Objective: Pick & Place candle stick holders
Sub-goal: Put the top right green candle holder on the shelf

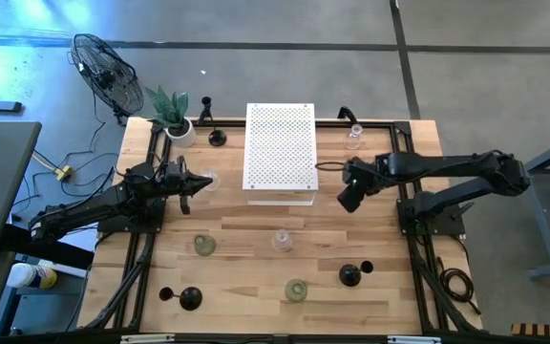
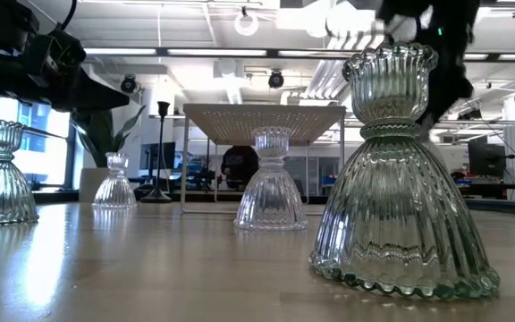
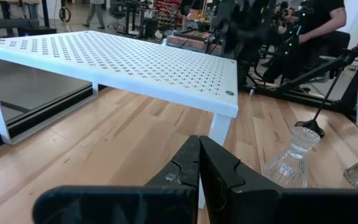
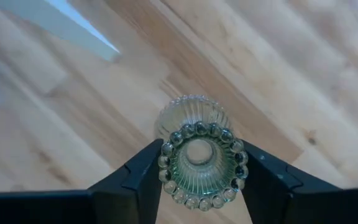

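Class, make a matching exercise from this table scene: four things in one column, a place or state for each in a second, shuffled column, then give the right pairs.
Things
1. left gripper
2. right gripper
3. potted plant
4. white perforated stand

Places or states
A. at a back corner of the table
B. fingers shut, holding nothing
C. standing at the middle back of the table
D. fingers on either side of a glass candle holder

Pairs: 1-B, 2-D, 3-A, 4-C

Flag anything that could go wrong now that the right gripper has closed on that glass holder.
The right gripper grips the glass holder only at its beaded top rim; ribbed glass may slip or tilt when lifted. In the high view it sits right beside the white perforated stand, so a careless swing could clip the stand's edge. The shut left gripper waits near another clear holder.
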### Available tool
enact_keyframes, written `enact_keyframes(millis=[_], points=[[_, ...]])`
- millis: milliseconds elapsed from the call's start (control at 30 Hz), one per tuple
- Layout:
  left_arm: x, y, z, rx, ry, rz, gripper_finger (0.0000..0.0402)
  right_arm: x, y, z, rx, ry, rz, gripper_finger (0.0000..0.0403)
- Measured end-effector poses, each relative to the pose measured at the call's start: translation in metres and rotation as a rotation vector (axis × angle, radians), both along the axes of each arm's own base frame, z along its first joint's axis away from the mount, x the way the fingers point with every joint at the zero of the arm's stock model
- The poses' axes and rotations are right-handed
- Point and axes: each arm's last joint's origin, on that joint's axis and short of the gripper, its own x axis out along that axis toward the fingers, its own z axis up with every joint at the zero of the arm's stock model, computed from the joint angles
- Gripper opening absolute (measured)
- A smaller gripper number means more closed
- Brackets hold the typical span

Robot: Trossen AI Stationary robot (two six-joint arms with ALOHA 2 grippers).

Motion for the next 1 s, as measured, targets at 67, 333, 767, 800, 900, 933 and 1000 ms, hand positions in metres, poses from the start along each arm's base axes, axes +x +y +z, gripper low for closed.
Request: enact_keyframes(millis=[67, 333, 767, 800, 900, 933, 1000], points=[[0.0, 0.0, 0.0, 0.0, 0.0, 0.0, 0.0001, 0.001, 0.0, 0.024, -0.015, -0.017, 0.04, 0.0164], [0.0, 0.0, 0.0, 0.0, 0.0, 0.001, 0.0001, 0.008, -0.009, 0.127, -0.199, -0.217, 0.128, 0.0174], [0.0, 0.0, 0.0, 0.0, -0.001, 0.001, 0.0001, 0.107, -0.108, 0.18, -0.41, -0.225, 0.313, 0.0172], [0.0, 0.0, 0.0, 0.0, -0.001, 0.001, 0.0001, 0.114, -0.118, 0.177, -0.402, -0.221, 0.319, 0.0171], [0.0, 0.0, 0.0, 0.0, -0.001, 0.001, 0.0001, 0.13, -0.146, 0.167, -0.379, -0.216, 0.325, 0.0168], [0.0, 0.0, 0.0, 0.0, 0.0, 0.001, 0.0001, 0.135, -0.154, 0.164, -0.368, -0.218, 0.324, 0.0169], [0.0, 0.0, 0.0, 0.0, -0.001, 0.001, 0.0001, 0.143, -0.17, 0.156, -0.343, -0.224, 0.323, 0.0171]])
